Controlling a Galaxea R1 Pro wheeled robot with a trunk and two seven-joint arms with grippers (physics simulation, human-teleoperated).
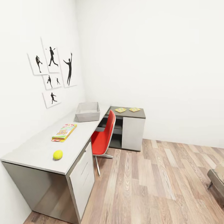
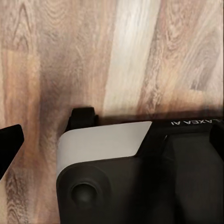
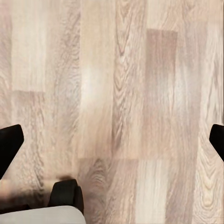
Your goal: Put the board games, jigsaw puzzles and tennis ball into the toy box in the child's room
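A child's room, seen from my head cam: nearest on the pale top of the L-shaped table (image 1: 37,149) sits the tennis ball (image 1: 58,154), close to the front edge, w/ bare top all around it. Further along the same top lies one board game (image 1: 64,132) — a flat box w/ a busy yellow, green and red cover, well apart from the ball. Beyond that, at the far end against the wall, stands the light grey toy box (image 1: 87,111), open-topped; I can see its inside from this angle. On the dark grey wing of the table, right of the toy box, two jigsaw puzzles (image 1: 127,109) lie flat side by side, near but not touching. A red chair (image 1: 104,138) is tucked in the desk's corner; silhouette prints (image 1: 53,73) hang on the wall above. A corner of the bed (image 1: 217,177) shows at far right. My left gripper (image 2: 114,144) and right gripper (image 3: 112,142) both hang over wood floor (image 3: 116,93) — fingers wide apart, at the frame edges, holding nothing.
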